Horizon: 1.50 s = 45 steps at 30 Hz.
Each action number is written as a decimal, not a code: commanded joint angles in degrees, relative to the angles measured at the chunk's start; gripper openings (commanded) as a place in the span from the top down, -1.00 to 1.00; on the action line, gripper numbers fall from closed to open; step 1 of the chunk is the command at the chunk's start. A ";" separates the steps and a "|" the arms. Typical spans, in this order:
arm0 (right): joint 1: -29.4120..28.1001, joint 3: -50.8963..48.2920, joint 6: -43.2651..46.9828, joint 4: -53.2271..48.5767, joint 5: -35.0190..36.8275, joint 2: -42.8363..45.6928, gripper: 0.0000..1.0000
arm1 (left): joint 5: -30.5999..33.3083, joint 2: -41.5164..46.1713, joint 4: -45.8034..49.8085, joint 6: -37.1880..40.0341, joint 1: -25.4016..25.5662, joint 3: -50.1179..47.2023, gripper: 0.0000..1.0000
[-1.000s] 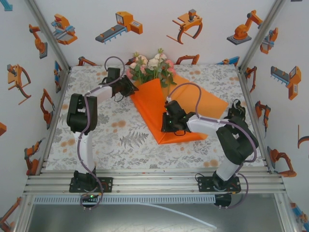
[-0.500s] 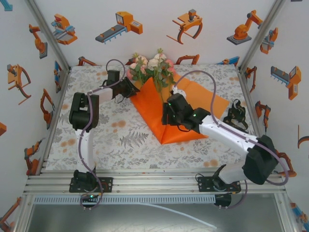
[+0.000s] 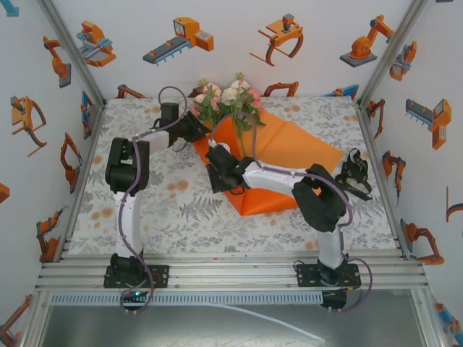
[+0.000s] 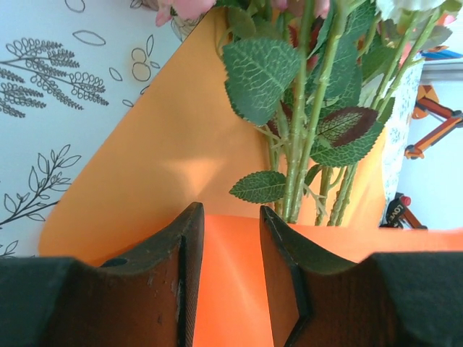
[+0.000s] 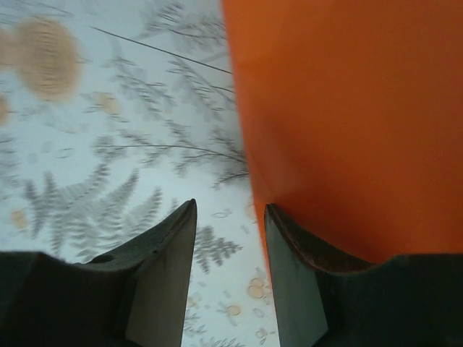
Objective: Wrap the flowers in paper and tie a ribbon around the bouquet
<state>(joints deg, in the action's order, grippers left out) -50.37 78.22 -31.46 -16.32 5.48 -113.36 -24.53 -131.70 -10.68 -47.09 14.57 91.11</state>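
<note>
The flowers point(image 3: 228, 97) lie at the back of the table with their stems point(image 4: 307, 108) on the orange paper point(image 3: 296, 148). The sheet's left side is folded over the stems. My left gripper point(image 3: 195, 130) is at the paper's upper left edge, beside the blooms. In the left wrist view the left gripper point(image 4: 231, 210) has its jaws apart, and the folded flap of paper point(image 4: 159, 159) runs across under them, unpinched. My right gripper point(image 3: 219, 177) is open at the fold's left edge. In the right wrist view the right gripper point(image 5: 230, 206) has tablecloth between its fingers and the paper point(image 5: 347, 108) against the right one. The black ribbon point(image 3: 354, 172) lies bunched at the far right.
The leaf-print tablecloth point(image 3: 181, 210) covers the table. White walls with robot pictures enclose it on three sides. The right arm's forearm point(image 3: 278, 177) stretches across the paper's lower part. Bare cloth lies in front of and left of the paper.
My right gripper swung up, then left across the paper to its left edge, and its jaws changed width. The left gripper stayed put.
</note>
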 commanded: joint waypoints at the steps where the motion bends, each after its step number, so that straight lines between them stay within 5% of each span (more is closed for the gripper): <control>1: 2.25 -1.26 -1.97 -0.86 2.12 1.64 0.19 | -0.78 4.32 -1.44 -0.64 -1.48 0.56 0.23; 7: 3.17 -4.74 -0.88 2.36 -3.79 2.06 0.19 | -0.10 13.25 -0.89 1.93 -4.83 -6.32 0.09; 14: 3.48 -5.97 -2.11 4.82 -6.73 3.42 0.16 | 0.63 17.30 8.34 10.44 -4.75 -11.91 0.19; 23: 4.65 -6.03 -0.80 5.06 -8.66 3.21 0.08 | -3.88 9.80 1.82 2.65 -0.31 -8.89 0.70; 30: 5.22 -6.14 -0.46 4.45 -9.25 3.91 0.07 | 0.32 5.14 0.55 1.41 0.24 -7.06 0.70; 45: 5.24 -14.85 -1.41 2.40 -8.03 11.71 -0.05 | -0.78 -3.94 -1.76 0.96 -1.86 1.94 0.64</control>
<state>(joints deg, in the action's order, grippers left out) -45.32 65.58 -32.12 -12.64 -3.55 -102.83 -25.10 -133.60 -11.31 -45.63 12.93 91.24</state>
